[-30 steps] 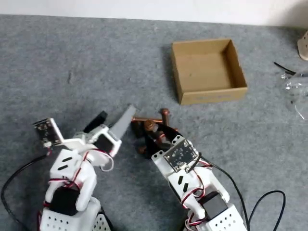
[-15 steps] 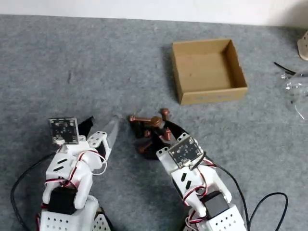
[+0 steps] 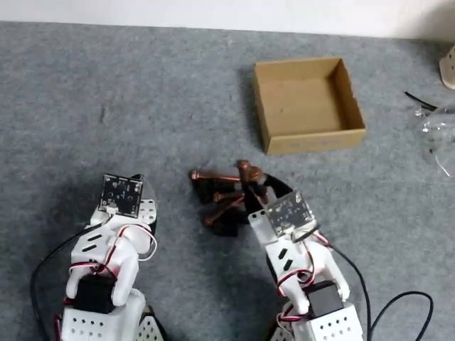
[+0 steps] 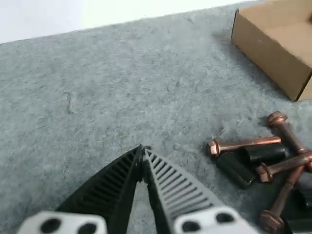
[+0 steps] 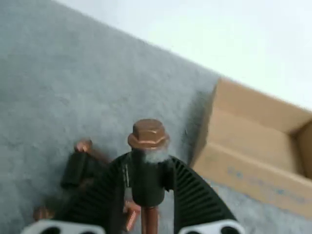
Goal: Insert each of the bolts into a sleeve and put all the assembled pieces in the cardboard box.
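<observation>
From where I stand, the right gripper (image 5: 147,176) is clamped on a black sleeve (image 5: 147,189) with a copper bolt (image 5: 147,135) through it: the hex head sits on top and a bit of shank pokes out underneath, so I take that piece to be assembled. It hangs just over the far edge of the pile, a little toward 5 o'clock from the middle of the grey mat (image 3: 106,85). The cardboard box (image 3: 313,141) lies at about 1 o'clock from that gripper, near but apart, open side up, and I see nothing in it. The left gripper (image 4: 143,152) has its jaws pressed together on nothing, pulled in close to its own base at roughly 8 o'clock on the mat, with the pile off toward its 3 o'clock. In that pile several loose bolts (image 4: 243,145) lie crossed over a few loose sleeves (image 4: 264,153), touching one another. To my eye the step in hand is delivery of the first finished piece. The next move calls for a lift clear of the heap, a swing toward 1 o'clock until the piece is over the box's inside, and a release there; the shank could slip from the sleeve if the piece tips, so upright seems the safer way to carry it
</observation>
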You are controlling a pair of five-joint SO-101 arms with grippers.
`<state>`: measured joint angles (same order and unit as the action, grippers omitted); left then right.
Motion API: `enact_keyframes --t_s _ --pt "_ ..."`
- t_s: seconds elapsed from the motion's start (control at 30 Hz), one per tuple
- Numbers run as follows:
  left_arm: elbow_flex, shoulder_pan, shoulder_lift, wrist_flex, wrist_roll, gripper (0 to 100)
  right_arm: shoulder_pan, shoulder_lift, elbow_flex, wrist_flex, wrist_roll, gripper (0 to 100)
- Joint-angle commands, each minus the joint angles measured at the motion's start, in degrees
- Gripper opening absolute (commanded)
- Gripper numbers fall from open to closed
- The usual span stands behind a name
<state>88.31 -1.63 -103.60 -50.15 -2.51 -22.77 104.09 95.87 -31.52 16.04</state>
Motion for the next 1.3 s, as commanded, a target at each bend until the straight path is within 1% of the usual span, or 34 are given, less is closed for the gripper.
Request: enact_keyframes --t_s 0.0,0.1,0.2,0.33,0.47,0.6,0.77,0.9,0.97,1.13,1.27 --pt "-0.13 0.75 -0.66 -0.09 -0.44 1 1.98 -2.07 -3.82 -0.48 0.79 0.4" --pt "-0.04 0.75 -0.66 -0.09 -0.44 1 2.95 -11.82 -10.33 -0.13 0.97 0.5" --pt "0.04 0.84 -0.66 -0.09 -0.62 1 5.58 -26.42 -20.18 2.42 0.97 0.5" --pt "2.15 0.92 -0.66 2.37 -0.7 1 9.98 -47.96 -36.79 5.23 0.62 0.5" --pt "2.95 3.12 -0.66 4.04 -0.53 1 14.2 -68.09 -54.64 5.14 0.62 0.5" --pt "2.95 3.38 -0.57 4.04 -0.44 1 17.54 -85.58 -69.41 4.53 0.53 0.5" --pt "3.03 3.38 -0.57 4.04 -0.44 1 19.3 -103.6 -89.27 -4.09 -0.35 0.5" --pt "3.03 3.38 -0.57 4.04 -0.44 1 20.44 -114.68 -103.25 -10.51 -8.53 0.5" --pt "3.12 3.3 -0.57 4.04 -0.44 1 20.44 -119.08 -109.58 -12.79 -10.99 0.5" --pt "4.09 3.38 -0.57 5.71 -0.44 1 20.18 -127.43 -122.33 -19.3 -11.52 0.9" --pt "4.18 3.3 -0.66 5.71 -0.44 1 20.44 -132.7 -129.63 -23.87 -11.25 0.9"
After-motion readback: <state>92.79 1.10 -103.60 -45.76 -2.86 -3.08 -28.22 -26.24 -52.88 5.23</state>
